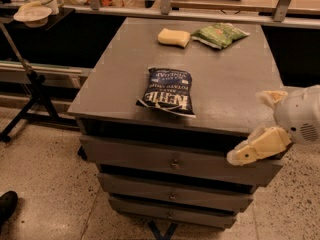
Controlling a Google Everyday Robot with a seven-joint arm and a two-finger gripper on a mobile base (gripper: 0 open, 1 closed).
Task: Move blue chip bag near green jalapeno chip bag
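- Lying flat on the grey worktop, the blue chip bag is near the front edge, a little left of the middle. Its white "KETTLE" lettering is at the near end and reads upside down.
- The green jalapeno chip bag lies at the far side of the worktop, right of the middle and well apart from the blue one.
- Just left of the green bag is a pale yellow block. The two are close, but I cannot tell if they touch.
- The gripper is at the right near corner of the worktop, at about the level of its front edge. Its two cream fingers are spread apart and nothing is between them.
- The gripper is well to the right of the blue chip bag and does not touch it.
- Under the worktop there are three grey drawers with small knobs.
- At the far left a white plate rests on a dark stand, and a dark shoe shows on the speckled floor.
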